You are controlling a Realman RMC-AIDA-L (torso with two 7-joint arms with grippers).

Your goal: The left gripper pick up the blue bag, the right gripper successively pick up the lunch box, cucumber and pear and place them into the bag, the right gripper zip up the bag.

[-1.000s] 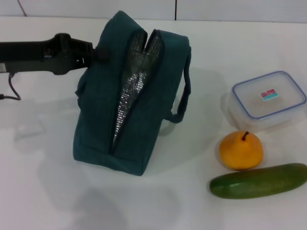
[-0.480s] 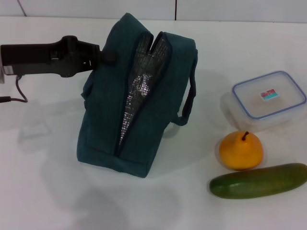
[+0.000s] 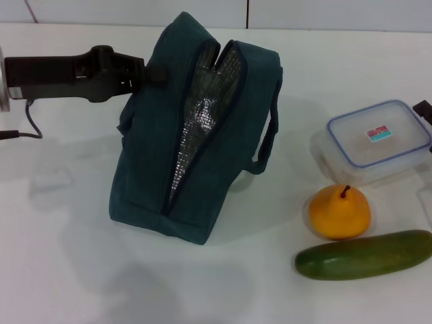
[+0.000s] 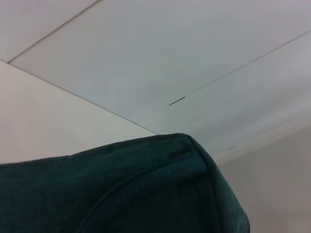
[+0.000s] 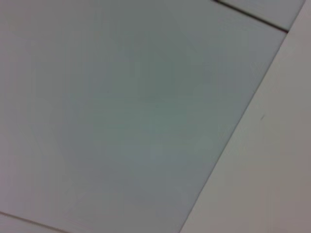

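Blue bag (image 3: 196, 135) stands tilted on counter (image 3: 74, 270), zipper open, silver lining showing. My left gripper (image 3: 150, 74) pinches its upper side edge, fingers closed on fabric. I judge bag soft and light; grip near top keeps mouth open. Lunch box (image 3: 378, 140), pear (image 3: 339, 212), cucumber (image 3: 364, 255) well away from fingers, beyond bag. Right gripper (image 3: 424, 109) barely visible beside lunch box; finger state unclear.

I see a bare test setup, likely a lab. A plain white counter (image 3: 81, 270) meets white panelled walls (image 3: 135, 12).
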